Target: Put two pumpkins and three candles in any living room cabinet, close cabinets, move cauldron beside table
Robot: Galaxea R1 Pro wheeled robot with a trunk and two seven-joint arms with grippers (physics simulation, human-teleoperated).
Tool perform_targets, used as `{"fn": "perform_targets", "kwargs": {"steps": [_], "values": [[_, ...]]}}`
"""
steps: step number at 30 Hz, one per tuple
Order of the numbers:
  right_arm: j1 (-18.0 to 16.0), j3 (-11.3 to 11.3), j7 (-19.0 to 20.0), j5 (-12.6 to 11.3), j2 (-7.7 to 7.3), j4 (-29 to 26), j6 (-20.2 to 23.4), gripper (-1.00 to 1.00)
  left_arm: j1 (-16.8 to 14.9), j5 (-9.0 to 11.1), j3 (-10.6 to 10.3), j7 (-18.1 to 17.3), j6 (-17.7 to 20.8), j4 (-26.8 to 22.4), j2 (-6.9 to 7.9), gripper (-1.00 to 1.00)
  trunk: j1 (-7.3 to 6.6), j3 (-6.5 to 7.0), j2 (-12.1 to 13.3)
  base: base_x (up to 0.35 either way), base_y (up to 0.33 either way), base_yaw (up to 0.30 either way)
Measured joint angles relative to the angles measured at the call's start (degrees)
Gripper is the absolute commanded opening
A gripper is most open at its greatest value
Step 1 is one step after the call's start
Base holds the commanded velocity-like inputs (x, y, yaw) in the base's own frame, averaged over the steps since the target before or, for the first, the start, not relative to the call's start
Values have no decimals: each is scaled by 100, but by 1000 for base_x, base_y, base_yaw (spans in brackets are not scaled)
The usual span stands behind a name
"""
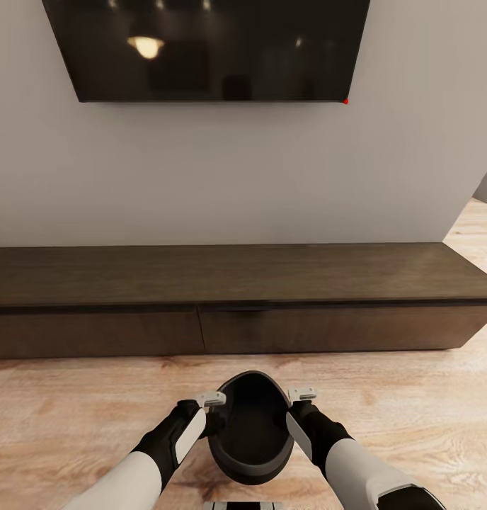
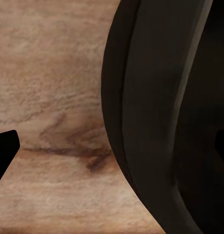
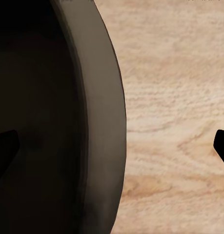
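The cauldron [image 1: 249,428], a dark round pot with a black hollow, is sitting low in the head view, just in front of the robot and between its two arms, with the wood floor [image 1: 81,404] beneath it. To the cauldron's left, the left gripper [image 1: 214,418] is reaching in at the rim; in the left wrist view its fingers [image 2: 4,148] are standing apart, one dark tip over the floor outside the cauldron [image 2: 155,122] and the other over the dark inside, so the wall is lying between them, but whether they are pressing on it cannot be told. To the cauldron's right, the right gripper [image 1: 291,414] is mirroring that pose at the opposite rim; in the right wrist view its fingers [image 3: 5,151] are also spread to either side of the cauldron's [image 3: 99,126] grey lip, and contact cannot be told there either. Beyond the cauldron, the cabinet [image 1: 243,304] is running along the wall [image 1: 243,170] well past the cauldron on both sides, with both visible drawer fronts sitting flush. Above the cabinet, a dark TV [image 1: 208,49] is hanging on the wall.
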Motion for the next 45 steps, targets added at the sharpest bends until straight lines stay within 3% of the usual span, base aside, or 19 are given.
{"fn": "perform_targets", "kwargs": {"steps": [7, 22, 23, 24, 27, 29, 45], "values": [[0, 1, 0, -1, 0, -2, 1, 100, 0, 0, 2, 6, -6, 0, 0, 100, 11, -88, -5, 0, 0, 0], [0, 2, 0, 0, 0, -4, 3, 100, 0, 0, -1, 7, -9, 0, 0, 100, 10, -89, -5, 0, 0, 0], [0, 2, 0, 0, 0, -4, 4, -100, 0, 0, -1, 8, -9, 0, 0, 100, 10, -89, -5, 0, 0, 0], [0, 2, 0, 0, 0, -5, 6, -100, 0, 0, 1, 10, -9, 0, 0, -100, 10, -89, -5, 0, 0, 0], [1, -8, 16, -73, 0, -3, -7, -100, -1, 65, 5, 10, -23, 5, 0, -100, 11, -89, -5, 0, 0, 0], [-5, 5, -23, 135, 0, -9, 22, -100, 0, 52, 8, 6, -21, 5, 0, -100, 10, -88, -6, 0, 0, 0], [-2, -2, -15, 68, 0, -5, 16, -100, -2, -25, 15, 16, -8, 6, 0, -100, 10, -88, -6, 0, 0, 0]]}}
